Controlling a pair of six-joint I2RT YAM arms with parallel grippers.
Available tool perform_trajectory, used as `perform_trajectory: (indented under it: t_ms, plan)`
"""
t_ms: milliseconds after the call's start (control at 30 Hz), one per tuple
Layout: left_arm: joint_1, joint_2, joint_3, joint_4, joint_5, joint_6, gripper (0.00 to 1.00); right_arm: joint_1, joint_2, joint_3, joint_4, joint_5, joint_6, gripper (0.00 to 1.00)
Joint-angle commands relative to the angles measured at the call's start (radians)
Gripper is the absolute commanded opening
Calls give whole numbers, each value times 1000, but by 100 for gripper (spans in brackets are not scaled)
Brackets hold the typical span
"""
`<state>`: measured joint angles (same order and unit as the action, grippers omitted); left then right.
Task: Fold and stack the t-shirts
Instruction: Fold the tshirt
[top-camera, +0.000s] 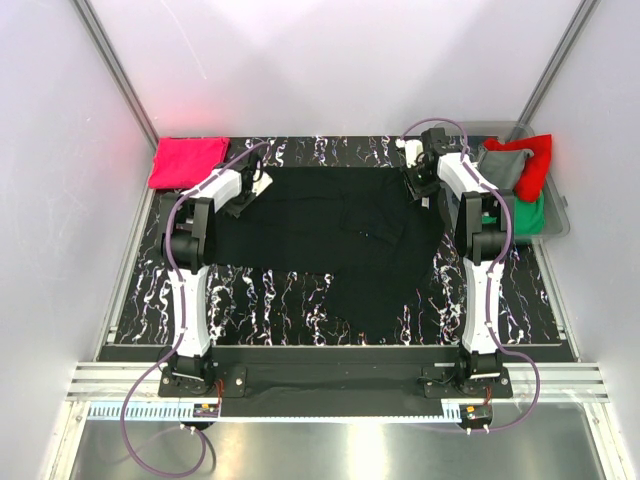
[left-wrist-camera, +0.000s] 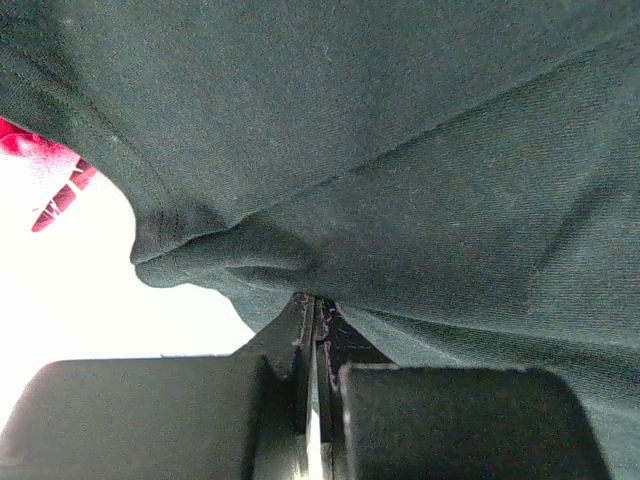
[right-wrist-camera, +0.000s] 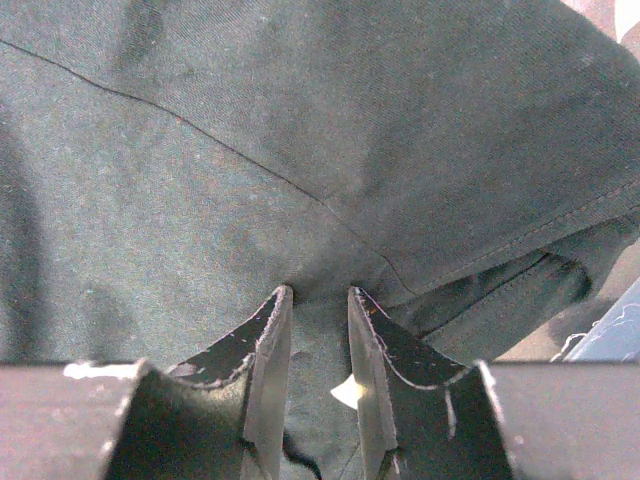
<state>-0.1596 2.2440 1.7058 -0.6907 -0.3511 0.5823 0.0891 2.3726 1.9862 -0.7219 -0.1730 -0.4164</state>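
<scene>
Black t-shirt (top-camera: 330, 240) lies widthwise across the desk (top-camera: 250, 292); left fingers (left-wrist-camera: 285, 360) clamp its far-left edge, right fingers (right-wrist-camera: 268, 350) are open over its far-right edge.

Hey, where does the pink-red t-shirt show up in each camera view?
Top external: pink-red t-shirt at the far left corner of the table.
Left wrist: a sliver at the left edge, beside the black t-shirt.
Right wrist: not in it.
Shared landmark: the black t-shirt, filling both wrist views.

Black marbled table (top-camera: 270, 295), grey bin (top-camera: 557, 207)
</scene>
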Motion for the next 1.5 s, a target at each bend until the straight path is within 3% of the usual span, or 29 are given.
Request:
perform_trajectory:
  t_ms: [0, 233, 467, 567, 633, 733, 767, 800, 900, 1033, 1167, 1300, 1467]
  plan:
    - [2, -26, -11, -7, 52, -16, 0, 3, 2, 26, 39, 55, -25, 36]
    - [-9, -172, -161, -6, 69, -33, 0, 3, -23, 37, 53, 76, -27, 38]
    - [-18, -231, -140, 3, 35, -48, 0, 6, -139, 2, 56, 27, -10, 40]
    - [-23, -276, -110, 5, 23, -49, 0, 5, -275, -71, 50, -80, -22, 41]
    - [-29, -325, -126, 2, 35, -52, 1, 6, -381, -211, 70, -224, -54, 41]
    - [-34, -457, -201, -3, 116, -84, 23, 20, -689, -481, 88, -411, -201, 45]
    - [-34, -506, -221, -12, 171, -94, 46, 29, -746, -550, 87, -434, -244, 46]
    - [-34, -526, -238, -45, 199, -119, 54, 56, -804, -682, 79, -462, -289, 48]
    - [-29, -581, -300, -87, 306, -193, 76, 163, -993, -920, 46, -419, -500, 49]
    - [-26, -595, -328, -98, 382, -286, 86, 302, -1153, -1127, 24, -349, -668, 49]
    - [12, -600, -347, -96, 455, -332, 91, 398, -1214, -1288, 84, -286, -800, 49]
    - [45, -603, -370, -101, 436, -315, 91, 437, -1210, -1340, 105, -315, -834, 49]
    - [87, -615, -436, -99, 405, -294, 83, 478, -1178, -1336, 99, -347, -871, 49]
